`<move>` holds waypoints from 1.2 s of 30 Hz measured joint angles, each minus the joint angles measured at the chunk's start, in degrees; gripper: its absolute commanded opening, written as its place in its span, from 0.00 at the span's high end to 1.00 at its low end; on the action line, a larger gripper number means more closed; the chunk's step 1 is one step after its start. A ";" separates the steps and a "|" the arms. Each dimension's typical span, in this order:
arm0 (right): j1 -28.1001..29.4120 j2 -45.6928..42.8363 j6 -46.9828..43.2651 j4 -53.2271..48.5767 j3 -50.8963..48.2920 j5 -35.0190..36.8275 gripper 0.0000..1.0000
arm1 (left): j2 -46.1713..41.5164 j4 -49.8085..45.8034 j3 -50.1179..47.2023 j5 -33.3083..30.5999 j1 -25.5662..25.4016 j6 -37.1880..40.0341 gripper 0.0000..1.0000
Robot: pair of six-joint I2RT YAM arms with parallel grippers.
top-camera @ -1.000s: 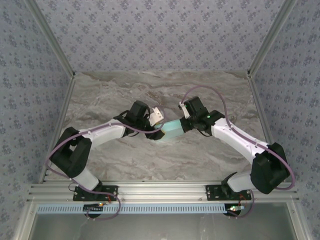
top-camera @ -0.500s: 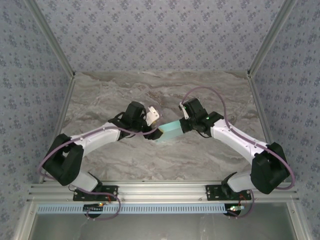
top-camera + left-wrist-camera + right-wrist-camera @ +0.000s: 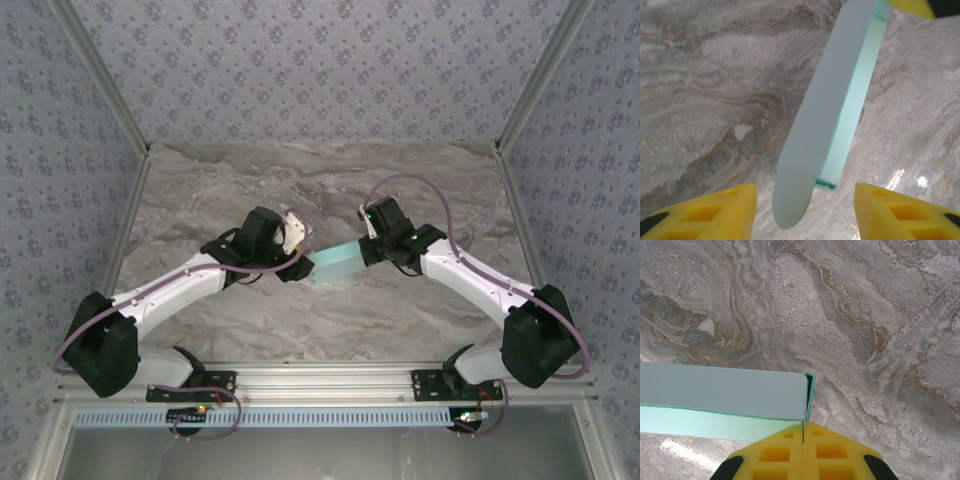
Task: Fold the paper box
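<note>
The paper box (image 3: pixel 336 265), pale turquoise card folded into a flat sleeve, hangs above the middle of the marble table between both arms. My right gripper (image 3: pixel 366 251) is shut on the box's right end; in the right wrist view its yellow fingers (image 3: pixel 790 450) pinch the corner seam of the box (image 3: pixel 720 390). My left gripper (image 3: pixel 302 261) sits at the box's left end. In the left wrist view the left gripper (image 3: pixel 804 202) is open, and a rounded flap of the box (image 3: pixel 820 125) reaches down between the fingers (image 3: pixel 715 210), touching neither.
The marble table top (image 3: pixel 250 320) lies bare around the box. Patterned walls with metal posts close it in on three sides. An aluminium rail (image 3: pixel 320 380) at the near edge carries both arm bases.
The left arm's elbow has swung down and outward to the left, and its wrist has shifted slightly left and higher beside the box's end. The right arm and box have barely moved.
</note>
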 measured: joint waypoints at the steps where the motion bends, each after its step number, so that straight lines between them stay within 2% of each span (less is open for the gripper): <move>1: 0.00 0.00 0.00 -0.04 0.02 0.09 1.00 | 0.00 -0.70 0.00 -0.70 -0.42 -0.17 0.58; 4: 0.09 0.00 0.00 -0.15 0.04 0.15 1.00 | 0.00 -2.12 0.00 -2.51 -1.22 -0.26 0.68; 10: 0.09 0.00 0.00 -0.17 0.04 0.17 1.00 | 0.02 -2.38 0.07 -4.74 -1.36 -0.17 0.79; 22: 0.37 0.00 0.63 -0.20 0.04 0.33 1.00 | 1.09 -1.75 0.50 -5.14 -1.46 -2.25 0.93; 28: 0.92 0.00 1.92 -0.17 0.04 1.25 1.00 | 1.11 -1.18 0.94 -5.53 -1.46 -10.03 0.99; 36: 1.99 0.00 3.41 0.02 -0.11 2.78 1.00 | 1.79 0.52 1.20 -6.16 -1.46 -26.49 1.00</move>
